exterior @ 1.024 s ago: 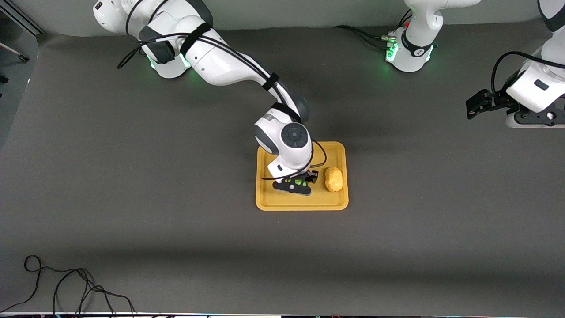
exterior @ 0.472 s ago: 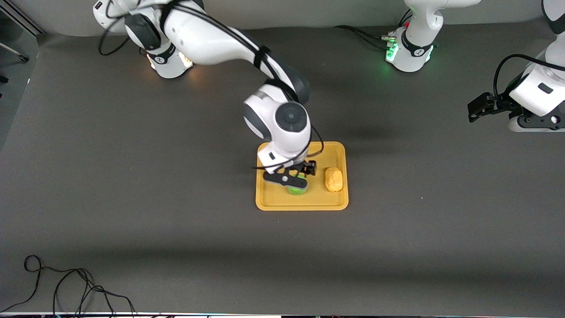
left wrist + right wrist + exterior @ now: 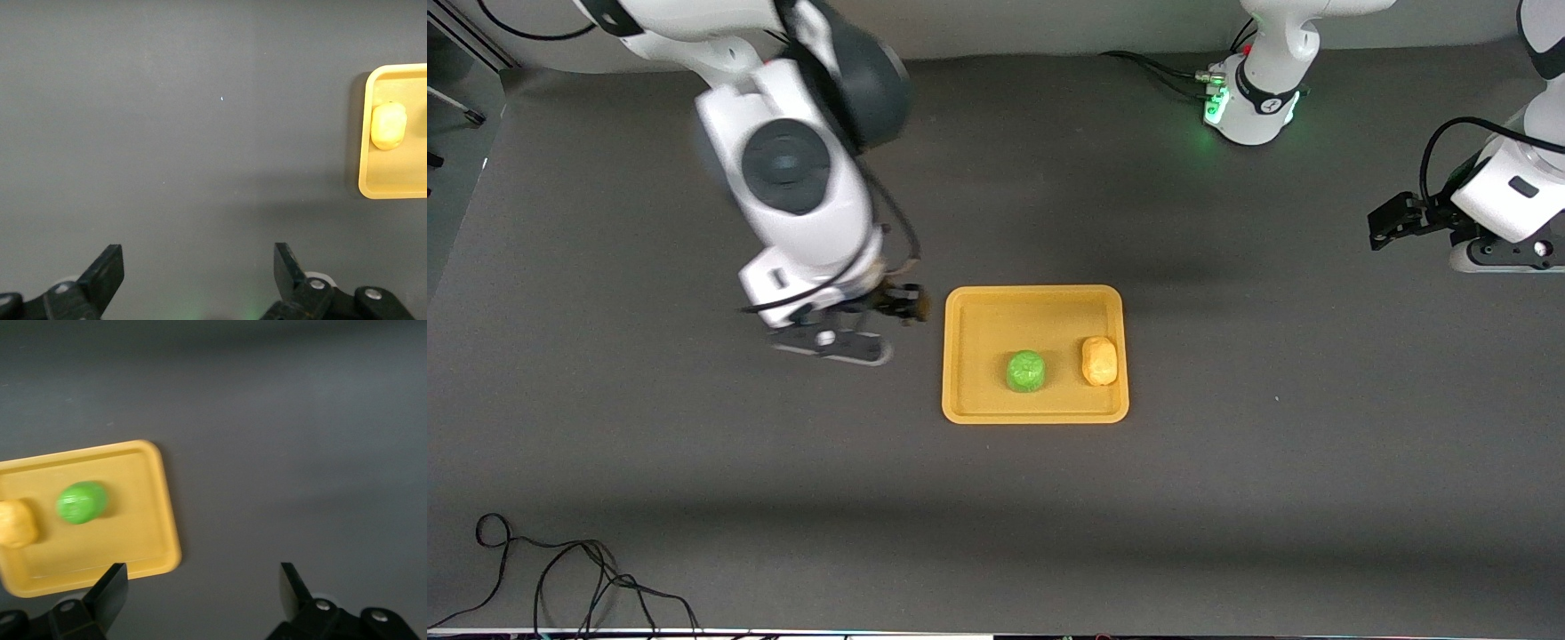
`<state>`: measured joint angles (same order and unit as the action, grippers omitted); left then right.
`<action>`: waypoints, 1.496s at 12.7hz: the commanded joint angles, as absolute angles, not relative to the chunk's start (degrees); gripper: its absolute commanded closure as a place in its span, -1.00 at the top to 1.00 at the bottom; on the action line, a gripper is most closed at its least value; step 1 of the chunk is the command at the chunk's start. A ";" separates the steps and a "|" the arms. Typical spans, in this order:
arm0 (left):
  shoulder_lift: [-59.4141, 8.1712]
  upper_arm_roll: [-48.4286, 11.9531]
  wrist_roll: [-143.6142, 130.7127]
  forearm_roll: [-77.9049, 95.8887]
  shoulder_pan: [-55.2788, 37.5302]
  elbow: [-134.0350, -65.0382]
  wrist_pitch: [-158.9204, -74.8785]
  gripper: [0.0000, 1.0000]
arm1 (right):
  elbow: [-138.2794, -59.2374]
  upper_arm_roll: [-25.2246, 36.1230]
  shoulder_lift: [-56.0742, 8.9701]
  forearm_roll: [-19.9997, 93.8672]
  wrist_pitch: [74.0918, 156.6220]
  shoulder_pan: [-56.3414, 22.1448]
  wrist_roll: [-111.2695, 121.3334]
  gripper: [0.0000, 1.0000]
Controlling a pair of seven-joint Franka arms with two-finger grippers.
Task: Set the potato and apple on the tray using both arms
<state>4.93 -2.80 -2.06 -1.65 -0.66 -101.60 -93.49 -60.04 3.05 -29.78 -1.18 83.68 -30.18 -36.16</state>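
Observation:
The yellow-orange tray (image 3: 996,320) lies in the middle of the table. The green apple (image 3: 1025,371) and the yellow-orange potato (image 3: 1100,360) both rest on it, side by side and apart, the potato toward the left arm's end. My right gripper (image 3: 831,345) is open and empty, up over bare table beside the tray toward the right arm's end. The right wrist view shows its gripper (image 3: 203,587), the apple (image 3: 81,502), the potato (image 3: 15,523) and the tray (image 3: 167,520). My left gripper (image 3: 1507,253) waits open and empty at the left arm's end. The left wrist view shows its gripper (image 3: 199,267), the potato (image 3: 388,125) and the tray (image 3: 363,133).
The table is covered in dark grey cloth. A loose black cable (image 3: 560,578) lies at the corner nearest the front camera, at the right arm's end. The left arm's base (image 3: 1249,98) with its green light stands at the table's robot edge.
My right gripper let go of the apple on the tray, rose and swung off the tray toward the right arm's end. The apple stays on the tray. The left arm barely moved.

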 commanded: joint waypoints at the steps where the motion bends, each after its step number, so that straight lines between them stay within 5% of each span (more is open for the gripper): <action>1: 3.43 -2.90 -1.23 -1.58 -0.44 -98.80 -92.02 0.99 | -72.04 2.99 -20.07 -0.53 85.07 -22.97 -23.25 1.00; 5: 3.25 -2.90 -1.23 -1.58 -0.53 -98.70 -91.67 0.99 | -90.75 2.64 -6.71 -0.26 95.69 -11.19 -9.88 1.00; 8: 3.16 -2.90 -1.23 -1.58 -0.53 -98.70 -91.84 0.99 | -96.84 1.41 -1.86 -0.18 97.91 -2.83 -1.69 1.00; 19: 2.29 -2.90 -1.23 -1.50 -0.88 -98.44 -92.37 0.99 | -92.11 1.32 -1.93 -0.26 90.45 0.97 1.15 1.00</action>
